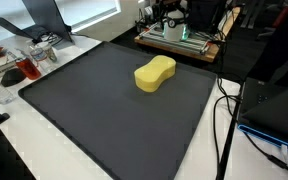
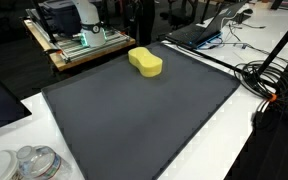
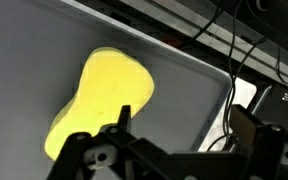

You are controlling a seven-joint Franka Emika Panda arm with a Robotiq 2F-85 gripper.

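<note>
Wrist view: the gripper [image 3: 184, 128] enters from the lower edge, pointing downward, jaws spread wide apart, fingers [image 3: 124, 120] gripping nothing.

Room light was soft and even; a window [image 1: 88, 10] glared upper left in an exterior view; the wrist view was blurred.

Big dark grey rubbery mat [image 1: 104, 125] covers the white tabletop [image 1: 29, 148], black cables [image 2: 269, 75] alongside, clear plastic containers [image 2: 32, 163] at one corner.
</note>
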